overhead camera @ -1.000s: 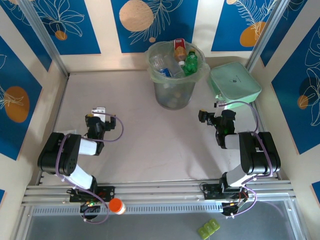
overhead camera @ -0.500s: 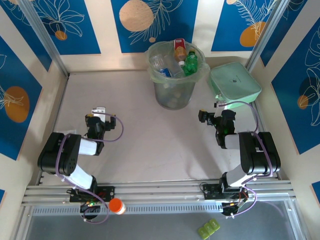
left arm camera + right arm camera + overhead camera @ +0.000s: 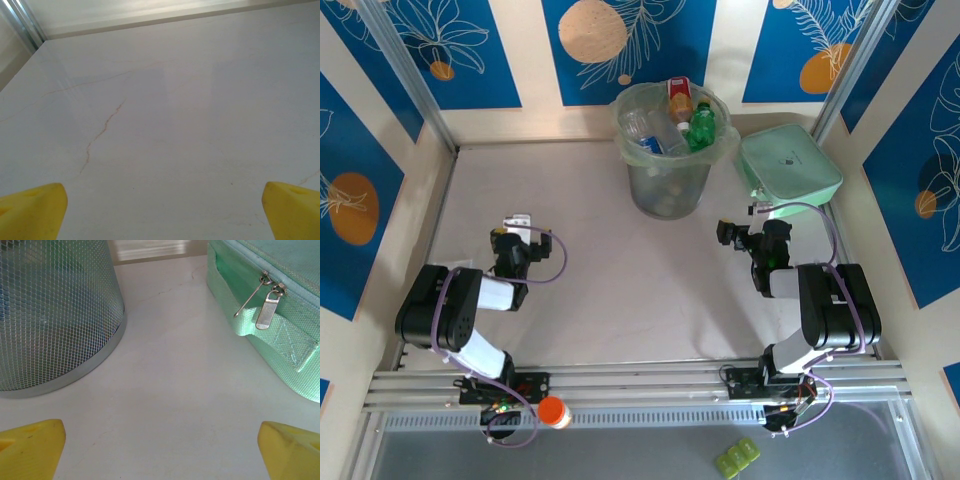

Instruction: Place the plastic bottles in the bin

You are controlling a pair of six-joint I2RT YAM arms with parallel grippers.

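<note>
Pale tabletop: left gripper at eight o'clock spread wide, empty; plastic bottles sit inside the bin at twelve; right gripper at four likewise wide, empty; the job looks finished, so both arms should simply park clear.

Mint-green zip case, veined white table, small orange round object

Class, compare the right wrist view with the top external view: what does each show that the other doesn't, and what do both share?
Right wrist view: the zip pulls on the mint-green case and the mesh texture of the bin wall. Top external view: the bottles heaped in the bin's mouth, the left arm and the right arm. Both: the bin, the case and the pale table between them.
</note>
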